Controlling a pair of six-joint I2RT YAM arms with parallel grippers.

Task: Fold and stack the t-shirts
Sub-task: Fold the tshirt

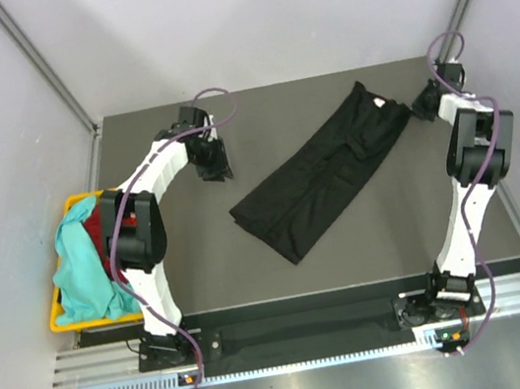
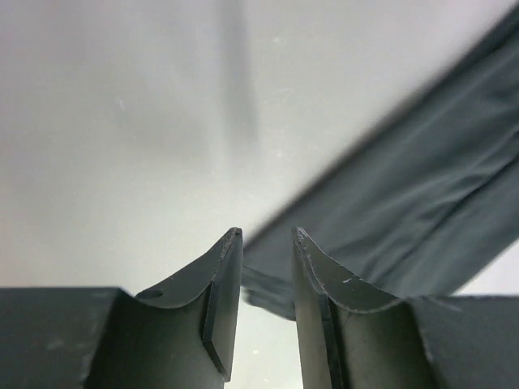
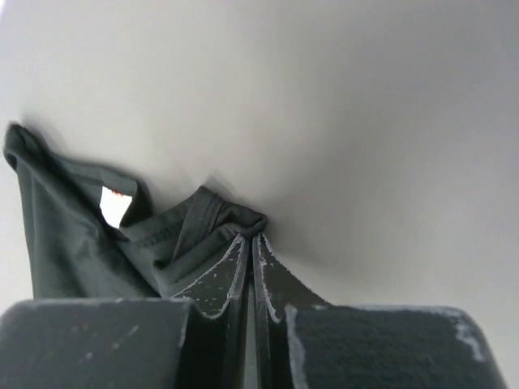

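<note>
The black shirt (image 1: 322, 179) lay diagonally mid-frame on the surface (image 1: 352, 264). The right gripper (image 3: 251, 237) was clamped on only a thin bunch of collar (image 3: 219, 212), which a pull could slip free. The left gripper (image 2: 265, 232) stood part open and empty, so the hem (image 1: 264, 232) might drag and crumple.

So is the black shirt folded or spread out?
Partly folded: the black shirt lies as a long narrow band, sides doubled over.
</note>
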